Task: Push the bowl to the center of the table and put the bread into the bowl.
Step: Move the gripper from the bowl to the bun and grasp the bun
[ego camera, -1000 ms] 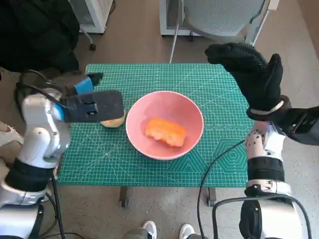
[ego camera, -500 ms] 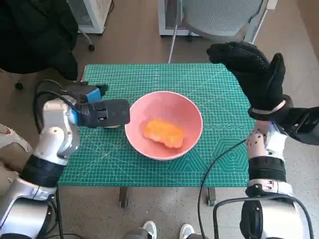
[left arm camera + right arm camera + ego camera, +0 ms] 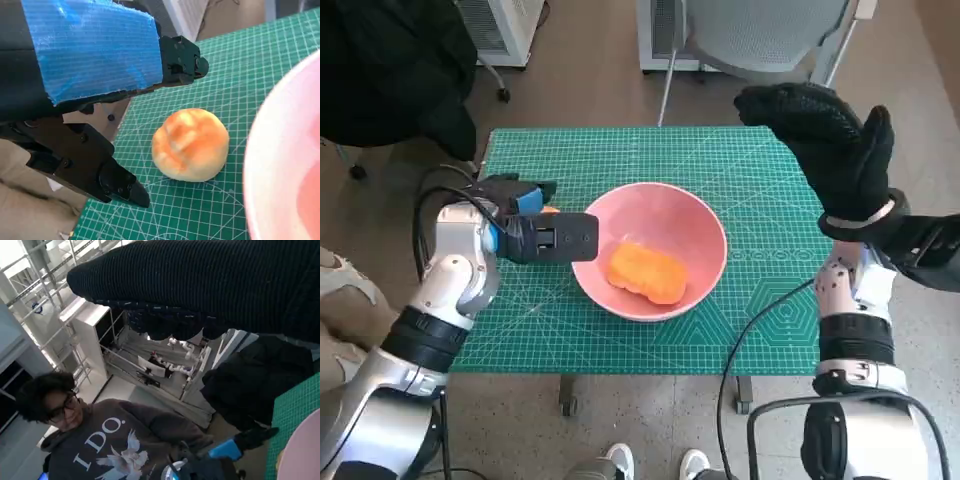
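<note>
A grey office chair [image 3: 760, 35] stands beyond the green cutting mat [image 3: 740, 190].

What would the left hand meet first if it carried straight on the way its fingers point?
Most likely the bread roll: in the head view the left hand points across the table, its fingers right by that roll. The bread roll lies ahead of the fingers, not beside them. Height above the mat is unclear.

Floor [image 3: 590, 70]: tan, smooth. Grey mesh office chair [image 3: 760, 30] stands beyond the raised right hand [image 3: 825, 145]. White cabinet [image 3: 505, 25] beyond the left hand [image 3: 535, 235]. White shelving [image 3: 150, 360] and a seated person [image 3: 100, 440] in right wrist view. Bright overhead daylight.
</note>
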You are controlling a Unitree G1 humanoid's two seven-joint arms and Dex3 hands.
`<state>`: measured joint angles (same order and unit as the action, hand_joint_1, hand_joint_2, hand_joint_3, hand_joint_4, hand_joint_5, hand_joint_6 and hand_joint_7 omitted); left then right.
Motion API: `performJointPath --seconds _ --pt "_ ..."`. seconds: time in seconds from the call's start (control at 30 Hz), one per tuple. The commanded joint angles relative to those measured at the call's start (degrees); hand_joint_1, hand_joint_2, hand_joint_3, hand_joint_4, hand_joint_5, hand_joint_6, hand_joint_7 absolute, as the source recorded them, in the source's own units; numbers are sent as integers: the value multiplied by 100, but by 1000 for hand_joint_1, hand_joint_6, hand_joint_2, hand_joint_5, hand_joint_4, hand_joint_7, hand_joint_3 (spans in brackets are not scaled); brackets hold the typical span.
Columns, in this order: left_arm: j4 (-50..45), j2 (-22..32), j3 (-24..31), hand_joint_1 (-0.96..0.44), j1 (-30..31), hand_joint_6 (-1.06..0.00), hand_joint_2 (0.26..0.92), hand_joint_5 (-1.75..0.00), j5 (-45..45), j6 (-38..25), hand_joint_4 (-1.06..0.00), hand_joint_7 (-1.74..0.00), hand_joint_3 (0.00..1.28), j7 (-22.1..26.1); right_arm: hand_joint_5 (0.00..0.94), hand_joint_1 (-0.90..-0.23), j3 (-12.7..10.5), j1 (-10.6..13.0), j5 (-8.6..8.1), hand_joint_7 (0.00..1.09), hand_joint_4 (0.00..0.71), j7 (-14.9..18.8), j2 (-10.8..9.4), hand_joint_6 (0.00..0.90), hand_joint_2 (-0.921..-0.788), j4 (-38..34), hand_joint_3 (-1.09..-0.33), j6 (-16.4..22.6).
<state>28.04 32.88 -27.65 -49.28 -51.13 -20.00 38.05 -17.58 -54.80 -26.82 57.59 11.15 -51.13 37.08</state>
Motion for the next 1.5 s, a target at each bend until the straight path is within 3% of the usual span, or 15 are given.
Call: performJointPath --seconds 0.03,0.53,0.97,1.2,1.23,1.27,1.33,1.37,1.4,1.5 --pt "294 -86 -135 -201 -189 -200 725 -1 -75 94 -40 -3 5 -127 0 -732 10 153 18 0 272 -24 53 325 -921 43 -859 -84" --pt "911 -476 -257 -228 -297 -156 726 1 -12 -10 -1 0 4 -456 0 -734 36 156 31 0 271 -38 37 324 -921 34 -856 -67" --pt "1175 -564 -220 -132 -247 -184 724 -2 152 -70 -6 -11 2 -594 3 -733 34 186 17 1 277 -49 47 325 -921 101 -858 -107" --pt "1298 -613 -270 -114 -297 -232 753 -20 209 -142 -56 -24 16 -560 2 -731 35 185 10 0 278 -23 38 324 -921 91 -859 -102" --pt "1412 -640 -276 -86 -336 -246 775 -44 222 -119 -137 -24 27 -612 2 -730 36 184 9 0 278 -15 37 324 -921 86 -859 -100" --pt "1496 -661 -281 -66 -366 -270 792 -158 231 -101 -297 -21 31 -651 2 -729 36 182 8 0 278 -9 36 324 -921 82 -859 -99" --pt "1584 -678 -281 -46 -400 -293 811 -409 247 -85 -357 -10 27 -705 2 -728 37 181 6 0 278 -4 37 324 -921 83 -859 -101" --pt "1579 -669 -262 101 -390 -312 850 -732 263 -96 -449 -11 62 -730 2 -728 40 181 5 0 278 -2 37 324 -921 94 -859 -108" --pt "1580 -663 -249 197 -385 -338 871 -935 277 -102 -516 -16 87 -752 2 -728 43 182 4 0 278 0 36 324 -921 101 -858 -113" --pt "1603 -664 -232 297 -373 -370 893 -1151 307 -121 -583 -23 114 -819 2 -728 46 186 -5 1 279 10 37 325 -921 122 -857 -129"
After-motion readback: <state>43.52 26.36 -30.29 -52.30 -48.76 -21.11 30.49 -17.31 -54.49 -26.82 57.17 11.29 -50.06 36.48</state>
